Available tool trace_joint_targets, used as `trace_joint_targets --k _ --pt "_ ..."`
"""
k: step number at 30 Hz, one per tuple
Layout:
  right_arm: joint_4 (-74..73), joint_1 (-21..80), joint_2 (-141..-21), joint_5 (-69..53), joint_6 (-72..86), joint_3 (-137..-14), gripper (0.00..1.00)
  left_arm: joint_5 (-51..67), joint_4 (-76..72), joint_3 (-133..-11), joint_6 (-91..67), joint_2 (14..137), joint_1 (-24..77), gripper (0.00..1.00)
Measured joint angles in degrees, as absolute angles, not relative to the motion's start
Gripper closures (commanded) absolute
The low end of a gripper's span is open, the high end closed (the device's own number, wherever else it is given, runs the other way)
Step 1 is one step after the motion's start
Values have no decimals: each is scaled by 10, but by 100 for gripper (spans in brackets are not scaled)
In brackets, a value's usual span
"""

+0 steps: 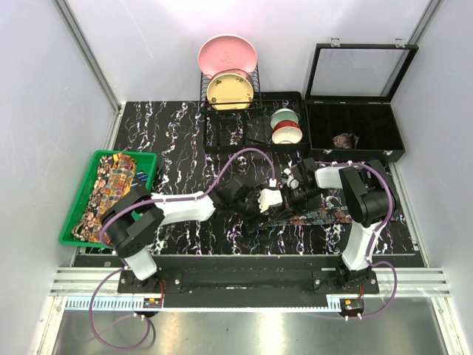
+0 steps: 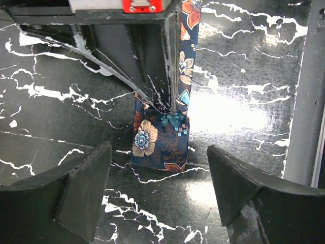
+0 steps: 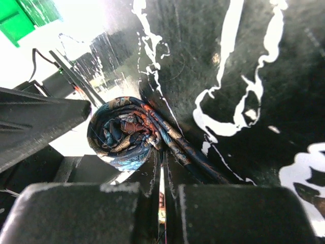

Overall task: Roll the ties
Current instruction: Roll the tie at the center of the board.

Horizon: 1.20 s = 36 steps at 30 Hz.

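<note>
The dark blue tie point(image 2: 160, 140), with floral motifs in orange, cream and teal, is seen near the middle of the bench point(image 1: 170, 140), its near end wound into a loose coil point(image 3: 127, 132) and the rest of the strip laid flat toward the right point(image 1: 325, 216). The coil is clamped by the right tool point(image 3: 162, 178): its fingers are pressed together with the fabric pinched between them and a band of the tie running out past them. The left tool point(image 2: 157, 152) is held low over the bench with its fingers point(image 2: 84, 190) wide apart, one on each side of the coiled end and touching neither side of it. In the top view the two tools are noted facing each other at mid-bench, left tool point(image 1: 259, 203) just beside right tool point(image 1: 292, 195). The left arm is stretched from its base rightward, forearm nearly level; the right arm is bent at a high elbow and reaches back to the left. The paisley ties point(image 1: 111, 188) are heaped in a green tray point(image 1: 72, 222) at the left edge. One rolled tie point(image 1: 344, 140) is lodged in a cell of the open compartment case point(image 1: 358, 154) at the far right. Behind stand a dish rack point(image 1: 222, 137) with a pink plate point(image 1: 225, 55) and yellow plate point(image 1: 228, 90), and stacked bowls point(image 1: 285, 126).
</note>
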<state>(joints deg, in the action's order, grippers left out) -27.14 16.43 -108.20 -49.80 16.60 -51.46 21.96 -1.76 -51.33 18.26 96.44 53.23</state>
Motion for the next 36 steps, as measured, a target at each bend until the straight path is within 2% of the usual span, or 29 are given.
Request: trace_joint_targets --k 9,12,13,16,18,20,22,23,24,36 --pt "-291 164 -1097 -500 152 -530 100 242 -51 -510 201 997 532 44" --pt "-292 164 -1098 -502 148 -531 100 246 -53 -513 205 1014 532 55" --pt "-292 163 -1098 -502 148 -531 100 247 -52 -517 208 1022 532 66" --pt "-291 163 -1098 -503 147 -531 100 248 -34 -537 216 1034 532 77" --pt "-290 161 -1098 -505 147 -531 100 247 -22 -545 219 1037 533 80" --pt "-288 161 -1098 -506 149 -530 84 247 -13 -550 222 1039 533 84" --pt "-283 159 -1094 -509 152 -526 76 246 -6 -554 226 1040 533 86" --pt "-283 159 -1093 -510 153 -525 67 244 -3 -555 227 1040 534 87" --pt "-283 154 -1089 -511 152 -522 64 243 0 -557 229 1040 534 87" --pt "-252 116 -1001 -564 165 -496 59 233 11 -562 238 1040 538 87"
